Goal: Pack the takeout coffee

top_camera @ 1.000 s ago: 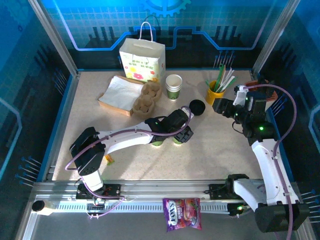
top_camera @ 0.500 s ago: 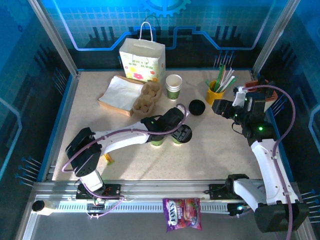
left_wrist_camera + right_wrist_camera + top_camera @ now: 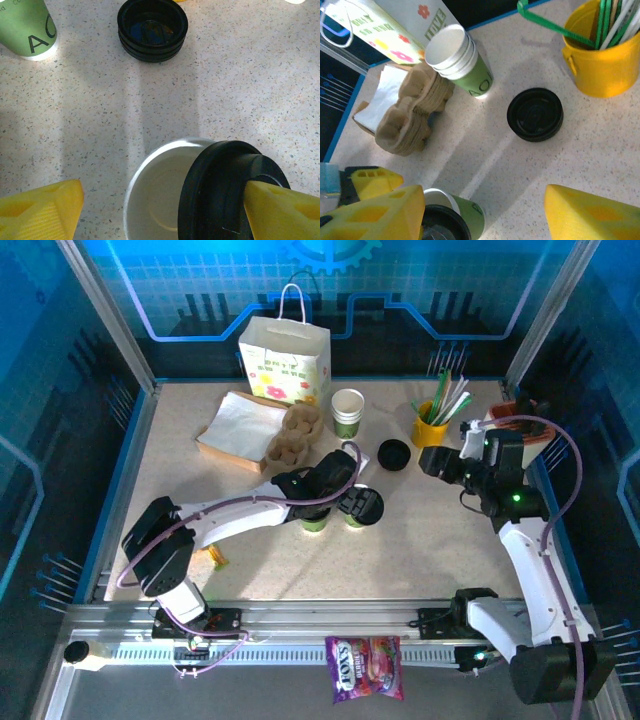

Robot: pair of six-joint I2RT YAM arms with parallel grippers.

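nearest is the aluminium rail (image 3: 300, 625) that carries both arm bases, with a pink sweet packet (image 3: 365, 668) lying in front of it. beyond it runs a pale speckled tabletop (image 3: 440, 550), edged in blue and boxed in by metal posts and blue-lit panels (image 3: 180, 280).

mid-table the two takeout coffees stand side by side: the left cup (image 3: 315, 523) and the right cup (image 3: 352, 520), both green at the foot. the left gripper (image 3: 350, 495) hangs over them with its yellow fingers spread wide, clamped on nothing. from above, its wrist covers the cup mouths. the left wrist view looks straight down into the right cup, white inside, with a black lid (image 3: 227, 195) sitting askew over its right half. one finger is at the lid's edge, and whether it touches cannot be told. the other finger stands well clear on the far side.

the right gripper (image 3: 432, 462) hovers farther back and to the right, fingers apart and bare table between them. its camera looks across a stack of spare lids (image 3: 535, 114) to a tilted view of the stacked empty cups (image 3: 460, 60), the brown pulp carriers (image 3: 410, 115) lying beside white napkins (image 3: 380, 95), and the yellow straw cup (image 3: 600, 60).

farthest back, against the rear panel, stands the flower-printed paper bag (image 3: 285, 360), upright with its handles up.
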